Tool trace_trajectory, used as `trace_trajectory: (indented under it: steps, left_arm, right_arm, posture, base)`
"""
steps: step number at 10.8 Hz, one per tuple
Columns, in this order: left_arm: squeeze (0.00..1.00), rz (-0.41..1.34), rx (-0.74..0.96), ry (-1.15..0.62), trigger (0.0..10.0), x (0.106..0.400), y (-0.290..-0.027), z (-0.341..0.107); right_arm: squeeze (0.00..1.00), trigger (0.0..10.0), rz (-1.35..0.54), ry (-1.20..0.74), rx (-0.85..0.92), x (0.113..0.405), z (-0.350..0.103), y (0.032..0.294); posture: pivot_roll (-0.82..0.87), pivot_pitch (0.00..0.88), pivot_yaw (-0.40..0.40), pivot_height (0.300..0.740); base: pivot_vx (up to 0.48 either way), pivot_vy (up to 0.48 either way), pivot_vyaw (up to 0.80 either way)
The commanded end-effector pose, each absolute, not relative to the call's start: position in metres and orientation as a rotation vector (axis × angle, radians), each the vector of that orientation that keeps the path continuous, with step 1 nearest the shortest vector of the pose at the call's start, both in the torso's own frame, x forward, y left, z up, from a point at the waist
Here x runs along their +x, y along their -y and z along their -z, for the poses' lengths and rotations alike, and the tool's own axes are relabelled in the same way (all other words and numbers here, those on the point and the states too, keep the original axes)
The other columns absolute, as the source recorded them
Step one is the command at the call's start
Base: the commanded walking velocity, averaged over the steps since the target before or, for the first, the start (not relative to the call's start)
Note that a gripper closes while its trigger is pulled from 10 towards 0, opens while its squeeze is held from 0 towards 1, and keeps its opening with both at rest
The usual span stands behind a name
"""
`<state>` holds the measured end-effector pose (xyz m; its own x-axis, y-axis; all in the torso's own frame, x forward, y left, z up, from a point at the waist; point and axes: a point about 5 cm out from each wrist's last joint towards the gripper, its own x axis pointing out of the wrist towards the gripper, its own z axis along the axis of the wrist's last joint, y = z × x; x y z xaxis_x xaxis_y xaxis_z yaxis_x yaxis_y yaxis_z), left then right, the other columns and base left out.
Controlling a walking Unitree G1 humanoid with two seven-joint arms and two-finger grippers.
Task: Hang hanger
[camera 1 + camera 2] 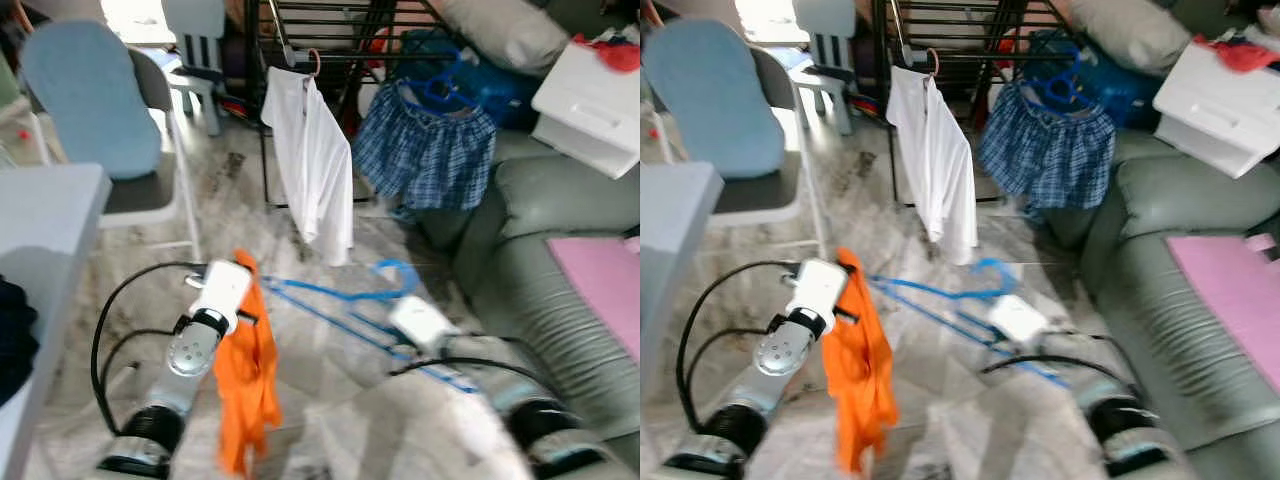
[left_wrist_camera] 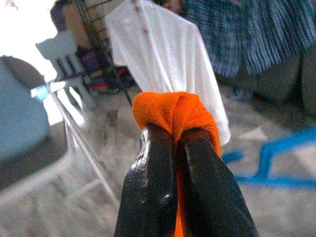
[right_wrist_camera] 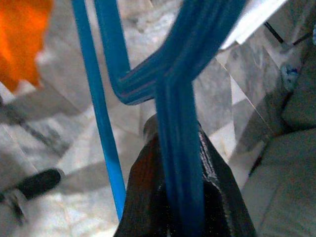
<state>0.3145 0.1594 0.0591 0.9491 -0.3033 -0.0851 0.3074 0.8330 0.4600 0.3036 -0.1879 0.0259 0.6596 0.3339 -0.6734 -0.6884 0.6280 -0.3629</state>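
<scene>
My right gripper (image 3: 176,144) is shut on a blue plastic hanger (image 1: 335,298), which stretches leftward over the floor with its hook (image 1: 400,272) up toward the rack. My left gripper (image 2: 175,137) is shut on an orange garment (image 1: 248,380); the cloth bunches over the fingertips and hangs down beside the left arm. The hanger's left end comes close to the orange garment. Ahead stands a black drying rack (image 1: 335,35) with a white shirt (image 1: 318,165) and blue plaid shorts (image 1: 428,150) hanging from it on hangers.
A grey-green sofa (image 1: 560,300) runs along the right with a pink sheet (image 1: 600,280) on its seat and a white box (image 1: 590,95) above. A blue-backed chair (image 1: 100,100) and a pale table (image 1: 40,230) stand at the left. Marbled floor lies between.
</scene>
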Motion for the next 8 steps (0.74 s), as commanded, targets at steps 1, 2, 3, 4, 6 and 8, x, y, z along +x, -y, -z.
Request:
trace_trajectory:
  steps: [1,2,3,4,6,8]
  left_arm:
    - [0.00,0.445,0.606,0.026,10.0,0.315,-0.154,-0.064]
    - [0.00,0.471,0.639,0.018,10.0,0.315,-0.157,-0.064]
    - [0.00,0.519,0.709,0.026,10.0,0.315,-0.159,-0.067]
    - [0.00,0.545,0.741,0.044,10.0,0.315,-0.159,-0.068]
    - [0.00,0.579,0.776,0.050,10.0,0.312,-0.160,-0.067]
    - [0.00,0.622,0.802,0.056,10.0,0.310,-0.160,-0.067]
  right_arm:
    - [0.00,10.0,-0.641,-0.608,-0.675,0.300,-0.026,0.198]
    - [0.00,10.0,-0.666,-0.626,-0.679,0.297,-0.025,0.202]
    - [0.00,10.0,-0.728,-0.651,-0.698,0.290,-0.022,0.206]
    - [0.00,10.0,-0.778,-0.673,-0.701,0.283,-0.020,0.208]
    - [0.00,10.0,-0.839,-0.695,-0.723,0.274,-0.018,0.214]
    - [0.00,10.0,-0.860,-0.705,-0.746,0.272,-0.022,0.222]
  posture:
    - [-0.08,0.000,-0.029,0.740]
    - [-0.09,0.000,-0.017,0.740]
    - [-0.09,0.000,-0.006,0.740]
    - [-0.10,0.000,0.004,0.740]
    - [-0.10,0.000,0.011,0.740]
    - [-0.10,0.000,0.014,0.740]
  base:
    - [0.000,0.000,0.00]
    - [0.000,0.000,0.00]
    - [0.000,0.000,0.00]
    - [0.000,0.000,0.00]
    - [0.000,0.000,0.00]
    - [0.000,0.000,0.00]
